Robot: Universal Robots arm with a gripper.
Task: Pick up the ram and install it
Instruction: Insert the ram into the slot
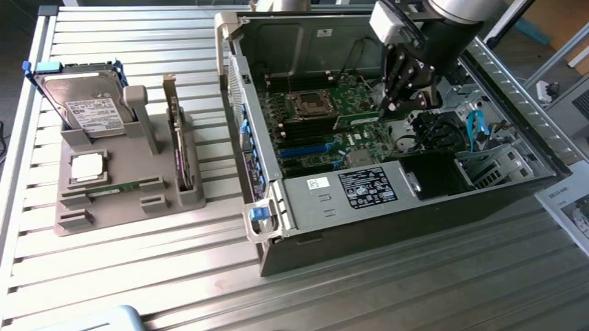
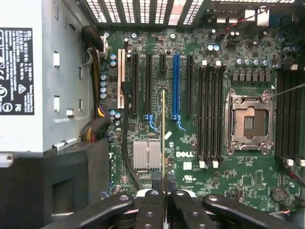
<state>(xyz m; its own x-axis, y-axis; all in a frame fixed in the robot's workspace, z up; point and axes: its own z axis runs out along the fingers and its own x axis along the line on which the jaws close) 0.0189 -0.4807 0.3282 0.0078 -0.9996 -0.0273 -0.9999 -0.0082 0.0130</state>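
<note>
Motherboard (image 2: pixel 228 191) below, end effector (image 2: pixel 164 195) clamps the ram (image 2: pixel 163 133).

two ram sticks (image 2: pixel 163 133), one hard drive (image 1: pixel 87 107), one case (image 1: pixel 387 238).

on the table (image 1: pixel 387 296) we find the holder (image 1: pixel 110 207) at the exterior view's left, the case (image 1: pixel 368 234) right (inside, the gripper (image 2: pixel 164 194) keeps the ram (image 2: pixel 163 133) over the motherboard (image 2: pixel 228 181)).

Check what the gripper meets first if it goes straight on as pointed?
Likely the green motherboard beside the blue expansion slot, not the black memory slots. The thin green ram stick held in the gripper would touch first; depth unclear.
</note>
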